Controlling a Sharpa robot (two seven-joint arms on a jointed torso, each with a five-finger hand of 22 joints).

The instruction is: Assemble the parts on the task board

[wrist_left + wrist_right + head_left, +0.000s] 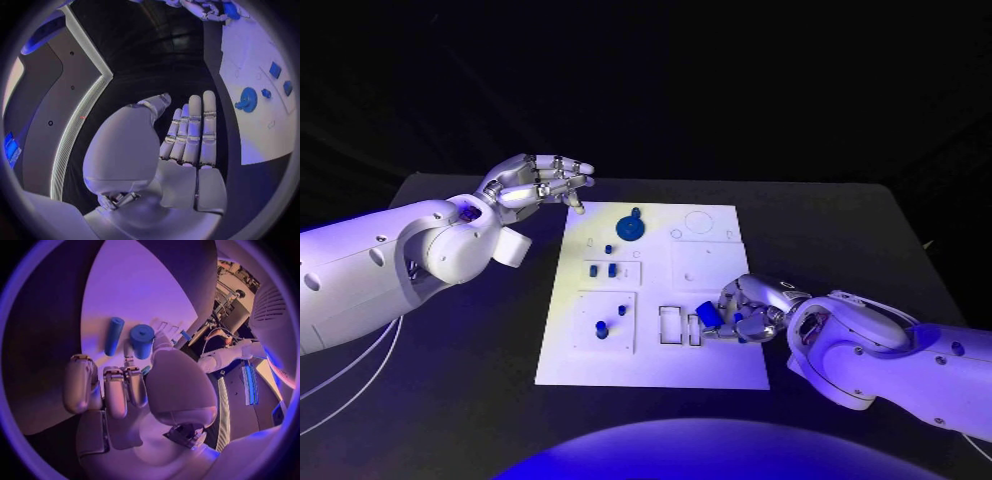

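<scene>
The white task board [653, 350] lies in the middle of the table. My right hand [750, 312] is low over its near right part and pinches a short blue cylinder part [710, 316] [142, 339] between thumb and fingers, beside two empty rectangular slots [679, 326]. My left hand [538, 185] [187, 135] hovers above the board's far left corner, fingers stretched out and holding nothing. A round blue disc part [630, 226] [248, 99] sits on the far part of the board. Small blue pieces [600, 270] and blue pegs [602, 328] stand in the left-hand plates.
The black table [473, 330] extends around the board on both sides. Another blue peg [114, 336] shows on the board beyond my right hand's fingers. The left wrist view catches my right hand [212, 9] over the board's near right part.
</scene>
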